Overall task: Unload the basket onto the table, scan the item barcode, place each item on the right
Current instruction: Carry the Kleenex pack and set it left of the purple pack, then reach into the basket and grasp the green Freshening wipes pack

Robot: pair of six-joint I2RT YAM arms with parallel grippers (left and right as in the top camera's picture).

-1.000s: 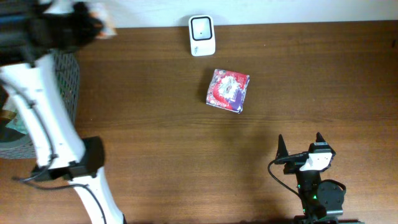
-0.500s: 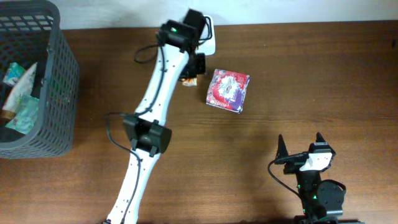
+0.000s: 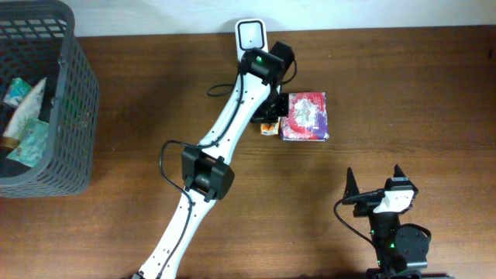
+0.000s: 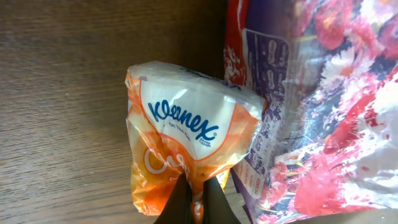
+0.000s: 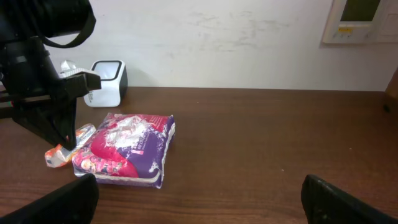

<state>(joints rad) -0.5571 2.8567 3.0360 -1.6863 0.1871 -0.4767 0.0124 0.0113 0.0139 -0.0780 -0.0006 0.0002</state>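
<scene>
My left gripper is shut on the lower edge of an orange and white Kleenex tissue pack. The pack hangs just over the wooden table, pressed against the left side of a red and purple floral packet. From overhead, the left gripper sits between the white barcode scanner at the table's back edge and the floral packet; only a bit of the tissue pack shows under it. My right gripper stands open near the front right, nothing between its fingers.
A dark mesh basket with several packets inside stands at the far left. In the right wrist view the scanner stands against the white wall behind the floral packet, with bare wood to the right.
The left arm swung from the basket at the left to the table's middle with the tissue pack. The floral packet was pushed right and turned. The right arm stayed still.
</scene>
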